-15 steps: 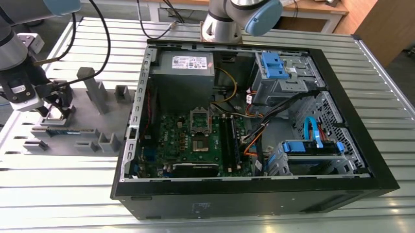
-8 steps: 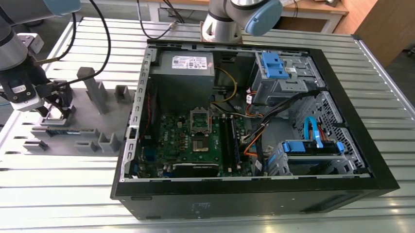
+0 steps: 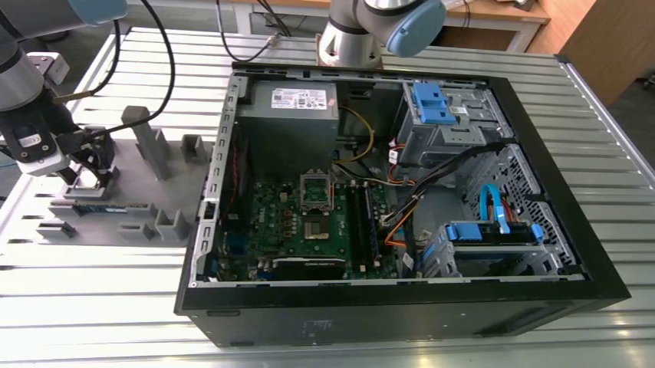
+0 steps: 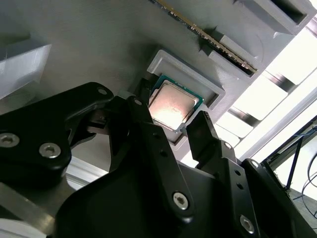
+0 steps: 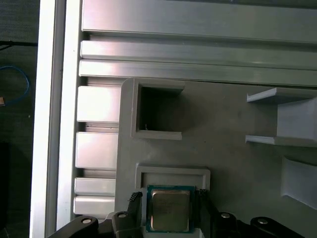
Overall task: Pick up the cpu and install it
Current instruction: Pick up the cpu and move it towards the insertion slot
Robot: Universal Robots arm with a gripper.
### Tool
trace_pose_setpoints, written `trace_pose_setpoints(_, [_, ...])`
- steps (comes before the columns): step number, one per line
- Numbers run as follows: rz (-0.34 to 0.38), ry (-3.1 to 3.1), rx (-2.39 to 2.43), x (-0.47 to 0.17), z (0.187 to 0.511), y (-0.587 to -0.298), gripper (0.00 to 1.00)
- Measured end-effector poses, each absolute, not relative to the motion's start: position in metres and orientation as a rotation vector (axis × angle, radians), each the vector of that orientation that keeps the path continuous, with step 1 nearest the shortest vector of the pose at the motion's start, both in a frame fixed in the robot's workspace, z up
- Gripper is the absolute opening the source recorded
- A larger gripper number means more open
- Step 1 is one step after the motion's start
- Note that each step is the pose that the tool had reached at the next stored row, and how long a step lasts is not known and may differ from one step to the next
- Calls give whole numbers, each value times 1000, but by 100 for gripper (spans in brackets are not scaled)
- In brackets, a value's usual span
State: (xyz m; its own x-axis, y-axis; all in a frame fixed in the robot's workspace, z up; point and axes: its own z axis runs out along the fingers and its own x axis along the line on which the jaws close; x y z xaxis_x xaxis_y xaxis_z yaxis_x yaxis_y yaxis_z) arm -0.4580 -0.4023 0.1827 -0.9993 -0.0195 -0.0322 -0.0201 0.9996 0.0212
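Note:
The cpu (image 5: 170,210) (image 4: 173,104), a small square chip with a shiny metal top and a green rim, lies flat in a shallow pocket of the grey holder block (image 3: 143,195) (image 5: 233,148) at the exterior view's left. My gripper (image 3: 90,175) (image 5: 168,196) (image 4: 173,113) hangs just over it, open, with one black finger on each side of the chip and a narrow gap to each edge. The dark square socket (image 3: 312,228) sits on the green motherboard (image 3: 276,230) inside the open computer case (image 3: 409,303).
A long memory stick (image 4: 213,42) (image 3: 100,207) stands in a slot of the holder close to the chip. Grey posts (image 3: 152,142) rise from the holder. Cables and blue drive cages (image 3: 445,107) crowd the case. A second arm's base (image 3: 358,31) stands behind it.

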Motion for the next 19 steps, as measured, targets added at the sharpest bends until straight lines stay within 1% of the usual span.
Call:
trace_pose_setpoints(2, [33,3109,-31,-458,183,-402,56])
trace_pose_setpoints(3, [33,3109,-32,-458,183,-402,47])
trace_pose_setpoints(14, [34,3109,-34,-458,183,-402,47])
trace_pose_setpoints(19, [33,3109,-34,-458,188,-402,47])
